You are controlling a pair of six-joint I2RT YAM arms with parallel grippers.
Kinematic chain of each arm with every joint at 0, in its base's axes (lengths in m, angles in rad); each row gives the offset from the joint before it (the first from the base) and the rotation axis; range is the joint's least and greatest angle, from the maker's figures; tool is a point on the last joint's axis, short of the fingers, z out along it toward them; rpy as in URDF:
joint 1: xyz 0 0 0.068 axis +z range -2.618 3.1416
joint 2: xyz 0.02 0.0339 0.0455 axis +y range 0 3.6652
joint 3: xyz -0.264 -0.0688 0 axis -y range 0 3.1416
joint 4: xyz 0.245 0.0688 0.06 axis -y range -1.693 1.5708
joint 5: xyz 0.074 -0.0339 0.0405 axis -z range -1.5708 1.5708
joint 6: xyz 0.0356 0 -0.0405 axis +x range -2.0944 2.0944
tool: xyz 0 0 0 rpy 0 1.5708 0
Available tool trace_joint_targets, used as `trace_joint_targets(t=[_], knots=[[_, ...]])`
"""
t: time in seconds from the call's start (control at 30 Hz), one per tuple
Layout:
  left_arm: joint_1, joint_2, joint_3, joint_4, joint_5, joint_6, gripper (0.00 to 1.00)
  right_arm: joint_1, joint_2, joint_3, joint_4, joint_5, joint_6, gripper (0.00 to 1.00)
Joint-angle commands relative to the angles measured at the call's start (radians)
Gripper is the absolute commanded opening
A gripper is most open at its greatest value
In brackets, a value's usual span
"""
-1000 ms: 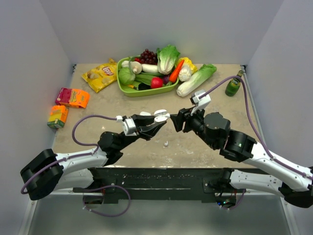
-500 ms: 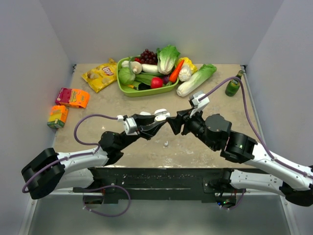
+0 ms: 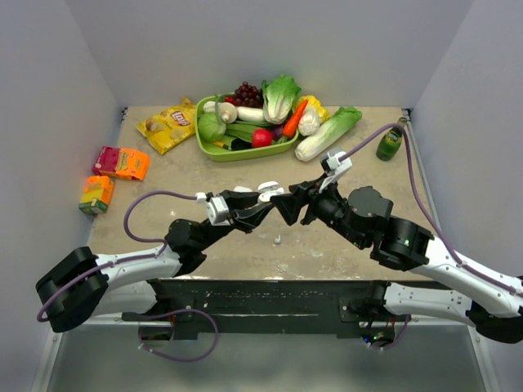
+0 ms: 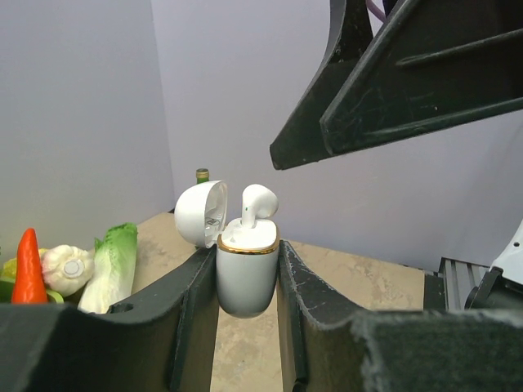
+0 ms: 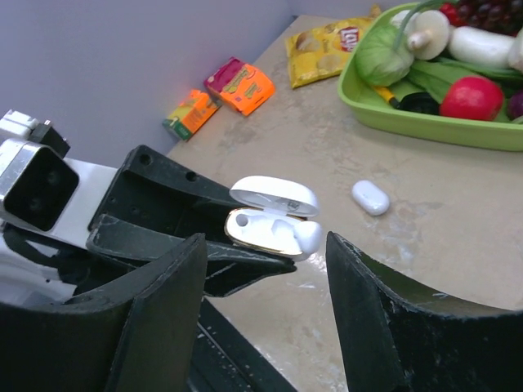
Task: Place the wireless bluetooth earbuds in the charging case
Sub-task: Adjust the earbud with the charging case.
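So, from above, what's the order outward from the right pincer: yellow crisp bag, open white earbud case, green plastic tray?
1. The open white earbud case, just left of the right pincer.
2. The green plastic tray, farther back.
3. The yellow crisp bag, back left.

Left gripper (image 3: 263, 207) clamping charging case (image 3: 268, 192) (lid seemingly open), right gripper (image 3: 286, 206) just beside

The only readable mark is the red Lay's logo on the yellow chip bag (image 3: 167, 124), lying at about 11 o'clock on the worktop (image 3: 327, 253). The pink and orange box (image 3: 121, 162) and the small orange and green box (image 3: 96, 193), both near 9 o'clock, carry print too small to read. The green bottle (image 3: 390, 144) at 2 o'clock shows no legible label.
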Motion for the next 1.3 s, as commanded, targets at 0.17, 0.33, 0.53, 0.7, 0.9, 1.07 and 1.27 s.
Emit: trace_joint_targets(t=[0.17, 0.33, 0.53, 0.7, 0.9, 1.07, 1.27], knots=[[0.000, -0.020, 0.002, 0.474, -0.013, 0.034, 0.00, 0.004, 0.018, 0.029, -0.018, -0.039, 0.111, 0.65], [0.000, -0.020, -0.001, 0.476, -0.015, 0.036, 0.00, 0.004, 0.017, 0.020, -0.016, -0.031, 0.117, 0.65], [0.000, -0.014, 0.001, 0.485, -0.012, 0.033, 0.00, 0.004, 0.037, 0.022, -0.004, -0.045, 0.120, 0.65], [0.000, -0.014, -0.001, 0.485, -0.013, 0.033, 0.00, 0.004, 0.053, 0.025, 0.008, -0.055, 0.119, 0.65], [0.000, -0.014, -0.004, 0.486, -0.013, 0.031, 0.00, 0.004, 0.048, 0.023, 0.028, -0.071, 0.116, 0.65], [0.000, -0.006, -0.001, 0.497, -0.012, 0.025, 0.00, 0.004, 0.057, 0.023, 0.047, -0.103, 0.117, 0.65], [0.000, -0.005, -0.002, 0.499, -0.012, 0.024, 0.00, 0.004, 0.059, 0.019, 0.086, -0.144, 0.117, 0.65]])
